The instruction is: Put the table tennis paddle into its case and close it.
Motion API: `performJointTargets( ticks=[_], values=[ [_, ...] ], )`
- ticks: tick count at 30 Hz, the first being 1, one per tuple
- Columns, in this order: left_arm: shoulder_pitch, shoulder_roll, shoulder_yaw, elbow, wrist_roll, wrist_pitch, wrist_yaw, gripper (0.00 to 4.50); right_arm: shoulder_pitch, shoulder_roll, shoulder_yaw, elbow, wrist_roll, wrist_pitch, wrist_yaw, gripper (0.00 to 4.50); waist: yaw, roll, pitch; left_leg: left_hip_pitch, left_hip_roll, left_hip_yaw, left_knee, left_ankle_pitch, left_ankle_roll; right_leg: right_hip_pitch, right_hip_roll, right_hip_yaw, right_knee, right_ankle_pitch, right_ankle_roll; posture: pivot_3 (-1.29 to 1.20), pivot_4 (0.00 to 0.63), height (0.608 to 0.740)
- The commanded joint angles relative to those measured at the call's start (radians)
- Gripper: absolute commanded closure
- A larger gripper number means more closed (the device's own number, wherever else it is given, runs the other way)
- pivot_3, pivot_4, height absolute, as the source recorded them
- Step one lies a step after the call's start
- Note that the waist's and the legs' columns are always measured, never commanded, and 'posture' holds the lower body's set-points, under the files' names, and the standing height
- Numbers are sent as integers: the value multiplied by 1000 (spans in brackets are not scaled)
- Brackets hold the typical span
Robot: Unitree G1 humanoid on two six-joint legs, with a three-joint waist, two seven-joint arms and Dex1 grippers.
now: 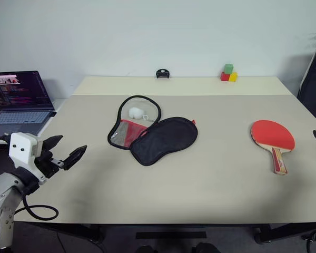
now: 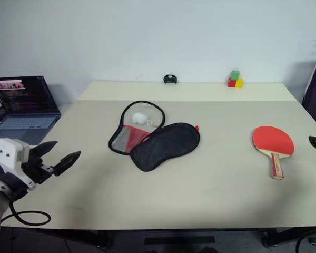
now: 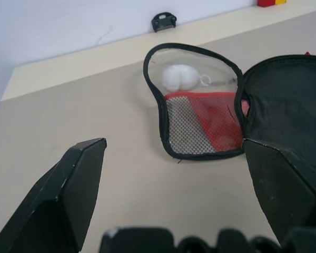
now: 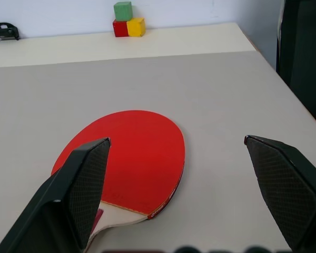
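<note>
Both claws, left and right, hung released and empty. Paddle lay frame-right, case centre, unzipped; gripping the thin paddle could skid it.

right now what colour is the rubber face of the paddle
Red. The table tennis paddle shows a plain red rubber face, seen best in the right wrist view.
</note>
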Motion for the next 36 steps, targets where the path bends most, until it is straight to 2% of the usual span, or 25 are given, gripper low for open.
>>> performJointTargets(
  ticks=[1,7,15,22,27,31,36],
  values=[
    [-18,14,3,8,5,-19,-9,0,-9,-34,5,-41,-14,-19,7,32,0,0,0,0,0,0,0,0,0,0,0,0,0,0,0,0,150,740],
    [-81,8,-36,62,1,-26,-23,0,28,-14,-2,-175,20,32,20,32,0,0,0,1,0,0,0,0,0,1,0,0,0,0,0,0,150,740],
    [-159,17,-60,162,11,-60,-57,0,193,52,15,-638,133,282,29,32,0,0,0,1,1,0,0,0,0,1,0,0,0,0,0,0,150,740],
    [-282,33,-130,285,30,-98,-136,0,245,153,78,-986,241,488,-41,32,3,0,0,1,1,-1,0,0,0,1,0,-1,0,0,0,0,150,740],
    [-375,25,-206,345,57,-112,-183,0,262,186,93,-1105,338,670,-109,32,9,0,0,-1,1,-2,0,-1,0,0,0,-2,-1,0,0,0,150,740],
    [-496,-7,-295,426,72,-115,-242,0,258,264,134,-1203,449,836,-207,32,12,-1,0,-1,1,-3,0,-1,0,0,0,-3,-1,0,0,0,150,740],
    [-566,-19,-357,450,66,-99,-332,0,262,318,200,-1267,471,838,-213,32,9,-1,1,-2,0,-2,1,-1,0,-1,0,-2,0,0,0,0,150,740]
  ],
)
